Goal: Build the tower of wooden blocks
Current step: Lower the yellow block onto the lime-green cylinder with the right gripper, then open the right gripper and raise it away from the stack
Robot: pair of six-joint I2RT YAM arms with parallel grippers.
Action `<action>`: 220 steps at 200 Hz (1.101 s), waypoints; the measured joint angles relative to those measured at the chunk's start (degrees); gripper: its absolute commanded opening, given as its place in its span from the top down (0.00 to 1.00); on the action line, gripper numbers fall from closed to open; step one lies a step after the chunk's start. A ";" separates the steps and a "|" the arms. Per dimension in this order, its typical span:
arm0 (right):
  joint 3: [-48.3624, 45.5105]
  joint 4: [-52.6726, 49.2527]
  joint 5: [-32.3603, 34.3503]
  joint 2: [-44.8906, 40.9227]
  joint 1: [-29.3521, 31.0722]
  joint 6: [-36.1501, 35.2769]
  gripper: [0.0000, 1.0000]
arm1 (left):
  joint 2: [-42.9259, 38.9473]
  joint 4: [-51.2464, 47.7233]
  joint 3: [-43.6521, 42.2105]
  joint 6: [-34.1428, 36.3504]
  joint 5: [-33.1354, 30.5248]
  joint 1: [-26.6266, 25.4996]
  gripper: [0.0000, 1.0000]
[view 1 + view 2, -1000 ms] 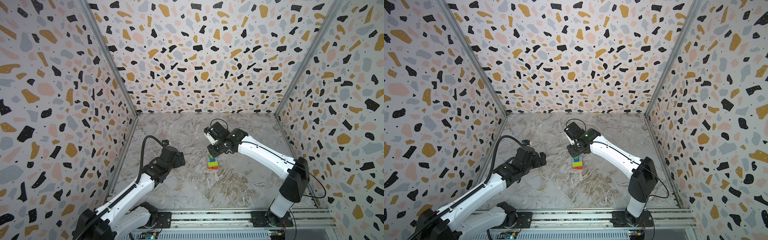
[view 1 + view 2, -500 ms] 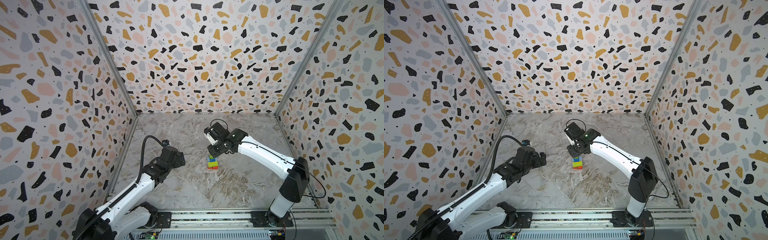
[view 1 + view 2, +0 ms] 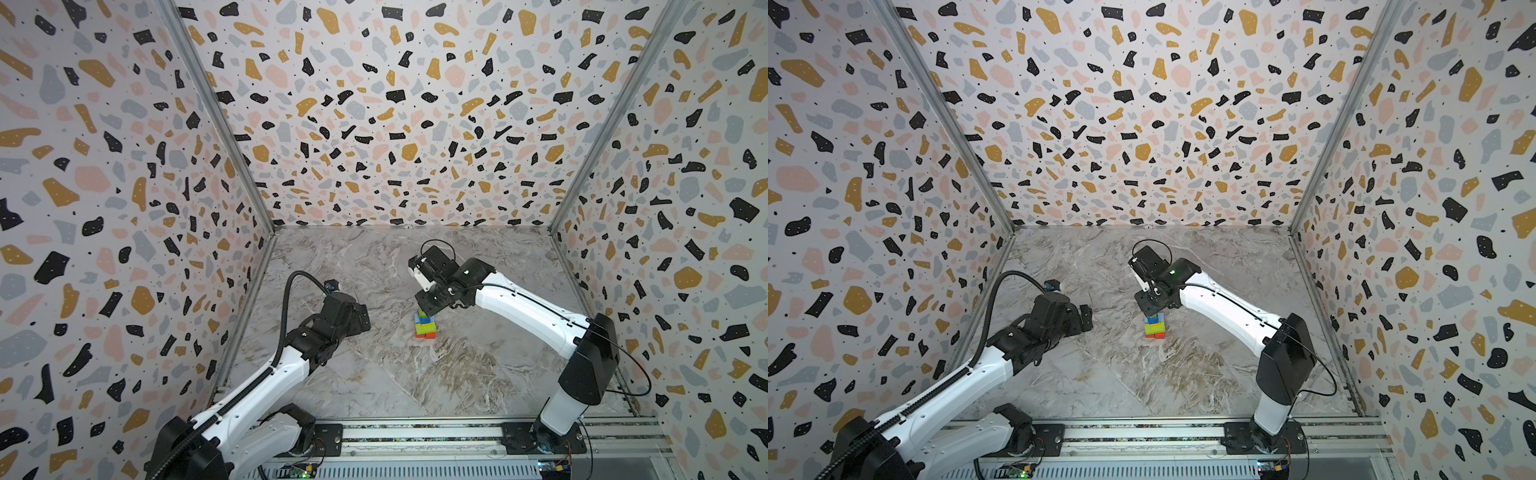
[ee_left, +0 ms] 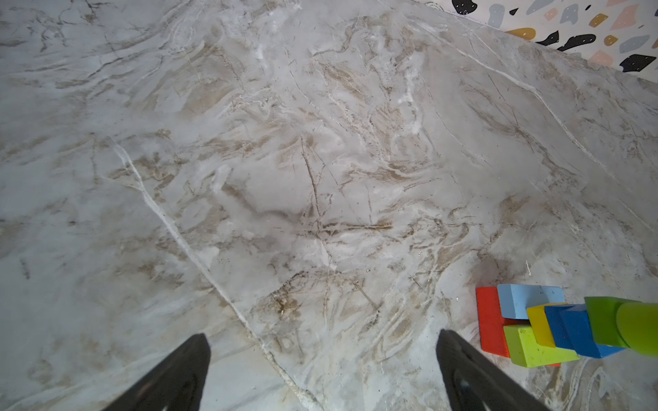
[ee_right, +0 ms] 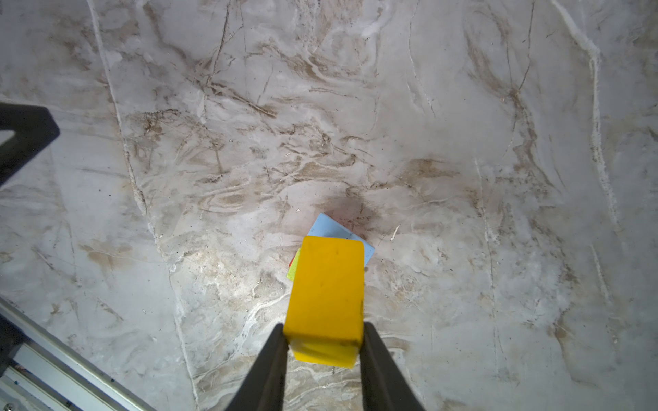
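Wood block tower [image 3: 424,326], a narrow multicoloured column of painted blocks, stands upright on the marbled grey bench [image 3: 478,374]. Right end effector [image 5: 324,331] hangs directly above the tower, pinching a yellow painted wood block [image 5: 325,284] on the tower's vertical axis; contact with the tower cannot be told. Judgement: next move is to release the yellow block on the tower. Left end effector [image 4: 322,336], spread and empty, sits left of the tower, farther off.

Bright, diffuse light cast only a faint shadow beside the wood block tower [image 5: 331,227]; the lime cylinder [image 4: 639,327], near the left wrist lens, was blurred.
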 measured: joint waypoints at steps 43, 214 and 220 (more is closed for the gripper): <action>-0.02 0.15 0.33 0.00 -0.07 0.02 0.56 | 0.00 0.00 0.00 0.00 0.00 0.00 0.00; -0.39 2.95 2.16 -7.19 -2.89 0.24 0.39 | 0.00 -2.58 4.04 0.66 -1.64 0.00 0.00; -0.74 3.54 2.23 -8.57 -3.50 0.31 0.39 | 0.00 -2.71 4.68 0.79 -2.19 0.00 0.00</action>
